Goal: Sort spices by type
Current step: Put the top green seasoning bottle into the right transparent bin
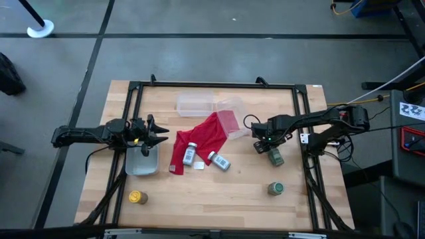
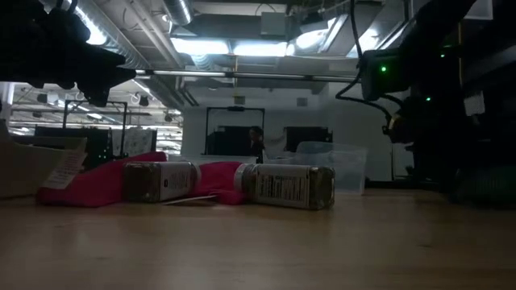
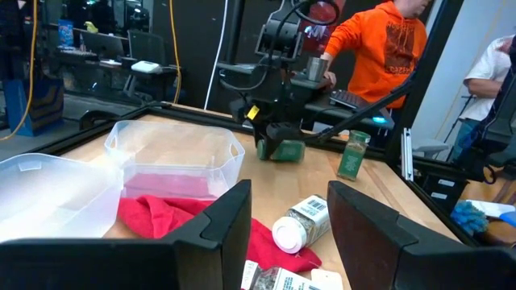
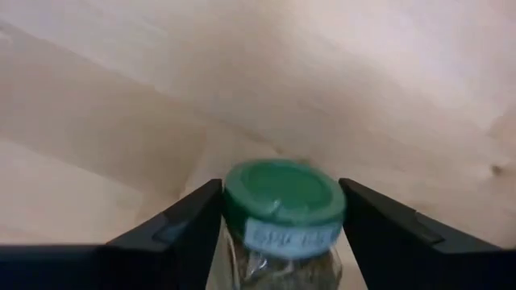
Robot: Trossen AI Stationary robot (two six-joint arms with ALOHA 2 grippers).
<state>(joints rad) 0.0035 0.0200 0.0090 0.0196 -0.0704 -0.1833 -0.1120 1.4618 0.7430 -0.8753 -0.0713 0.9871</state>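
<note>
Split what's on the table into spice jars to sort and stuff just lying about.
To sort: green-capped jar between the right gripper's fingers; second green-capped jar; two silver-grey jars; yellow jar.
Lying about: red cloth; clear tubs.

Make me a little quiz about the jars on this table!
1. How many green-capped jars are on the table?
2. True or false: the yellow jar stands away from the red cloth.
3. Which is at a green-capped jar? A left hand, B right hand.
Key: 1. two; 2. true; 3. B.
</note>
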